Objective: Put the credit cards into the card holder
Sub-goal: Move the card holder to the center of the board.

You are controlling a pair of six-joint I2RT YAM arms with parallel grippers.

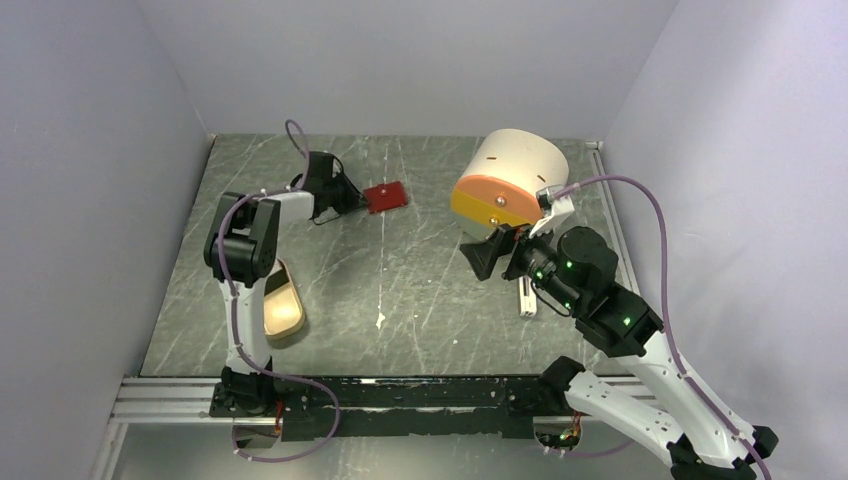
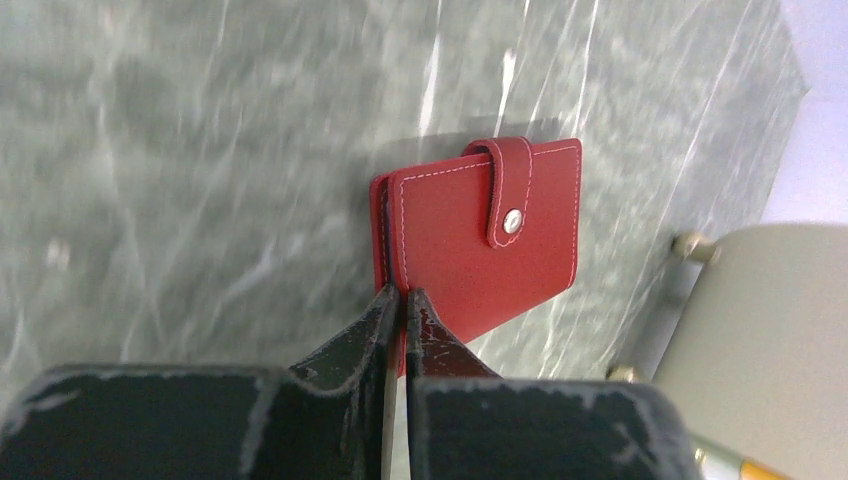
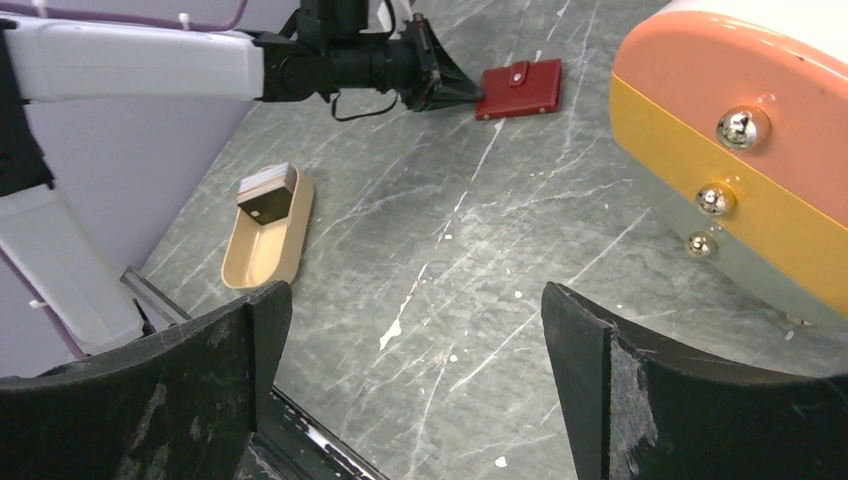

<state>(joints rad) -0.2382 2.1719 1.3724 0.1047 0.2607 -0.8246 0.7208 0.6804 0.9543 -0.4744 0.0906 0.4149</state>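
Stitched red leather-like card holder (image 2: 480,240), snap-tabbed, on veined grey table (image 2: 200,150).

Soft, even overhead light; tabletop blurred in left wrist view

The left arm (image 1: 243,238) is folded at the elbow and reached toward the upper left of the overhead view; the left tool (image 2: 400,296) is held low with its fingers pressed together. The right arm (image 1: 603,303) is raised from the lower right toward the centre, and the right tool (image 3: 415,345) is spread wide.
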